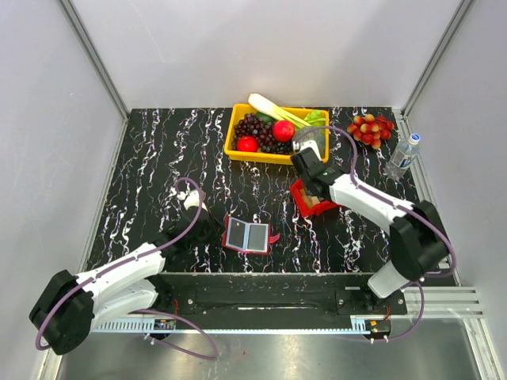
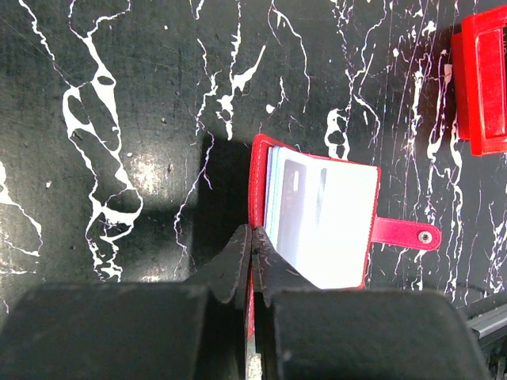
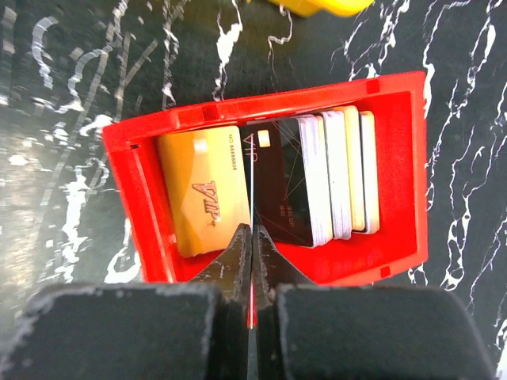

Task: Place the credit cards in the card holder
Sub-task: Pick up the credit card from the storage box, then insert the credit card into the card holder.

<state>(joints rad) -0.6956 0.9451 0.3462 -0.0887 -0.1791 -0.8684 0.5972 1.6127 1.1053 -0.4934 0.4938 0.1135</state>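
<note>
The dark red card holder (image 1: 247, 234) lies open on the table with its pale inner faces (image 2: 321, 222) up and its snap strap (image 2: 404, 232) to the right. My left gripper (image 2: 253, 237) is shut on the holder's left red cover edge; it also shows in the top view (image 1: 212, 229). The credit cards sit in a bright red tray (image 3: 396, 182): a tan-orange card (image 3: 207, 190), a black card (image 3: 279, 186) and a whitish stack (image 3: 341, 174). My right gripper (image 3: 252, 235) is shut on a thin card seen edge-on above the tray, also in the top view (image 1: 310, 180).
A yellow bin (image 1: 273, 157) of fruit and vegetables stands at the back centre. A bunch of red fruit (image 1: 370, 129) and a water bottle (image 1: 402, 156) are at the back right. The red tray (image 1: 305, 207) sits right of the holder.
</note>
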